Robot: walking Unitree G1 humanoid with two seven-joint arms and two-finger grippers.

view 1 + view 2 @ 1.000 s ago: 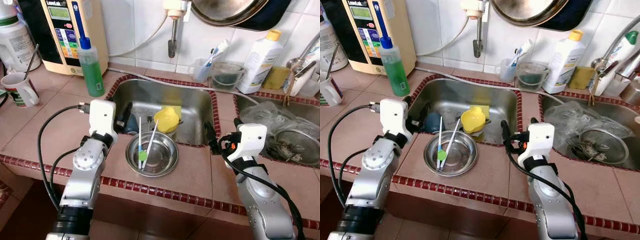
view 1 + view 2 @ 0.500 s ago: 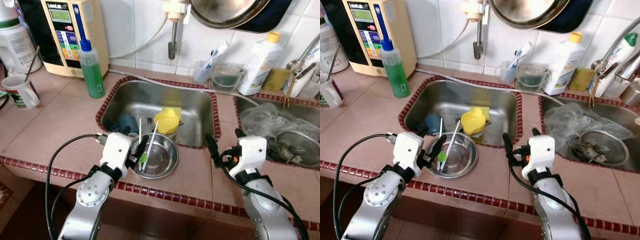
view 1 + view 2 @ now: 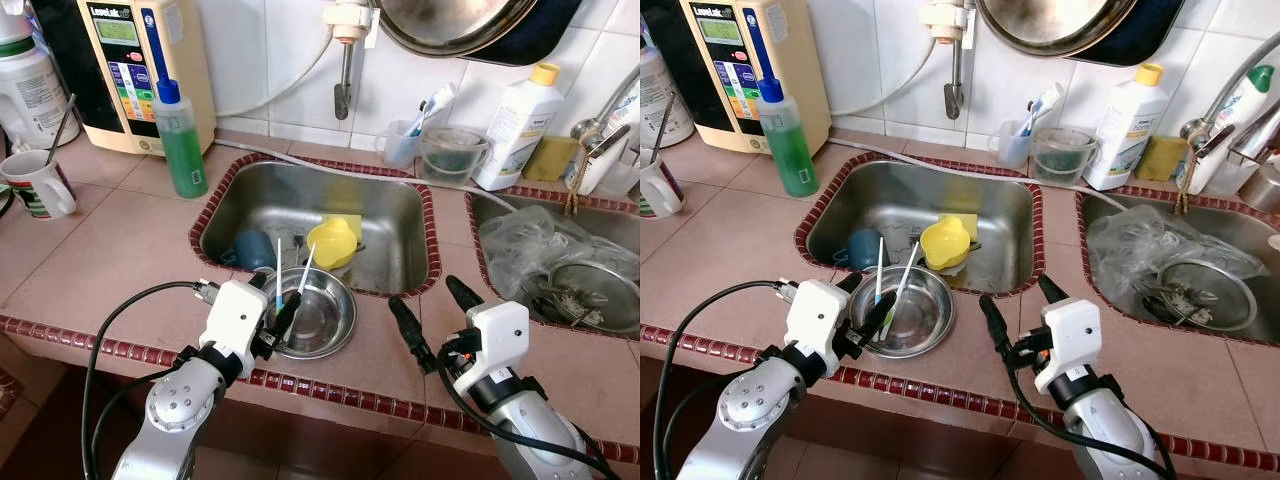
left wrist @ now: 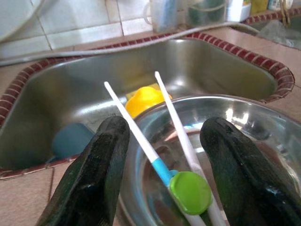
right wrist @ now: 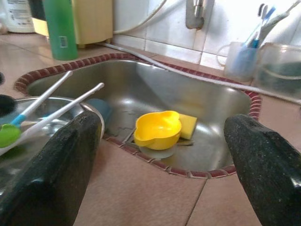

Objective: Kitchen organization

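Note:
A steel bowl (image 3: 330, 322) stands on the tiled counter at the sink's front edge. Two white-handled sticks (image 3: 303, 275) lean in it, one ending in a green disc (image 4: 189, 192). My left gripper (image 3: 278, 302) is open at the bowl's left rim, its fingers (image 4: 101, 169) on either side of the two sticks. My right gripper (image 3: 432, 312) is open above the counter to the right of the bowl and holds nothing. A yellow cup (image 3: 333, 240) and a blue cup (image 3: 255, 250) lie in the sink (image 3: 380, 210).
A green soap bottle (image 3: 182, 135), a water purifier (image 3: 135, 60) and a mug (image 3: 35, 180) stand at the back left. A toothbrush cup (image 3: 405, 140), glass jar (image 3: 450, 150) and white bottle (image 3: 515, 125) line the wall. The right sink (image 3: 560, 270) holds a strainer and plastic.
My left gripper came down from the sink's left edge to the bowl's rim, around the sticks. My right gripper drew back toward the counter's front edge.

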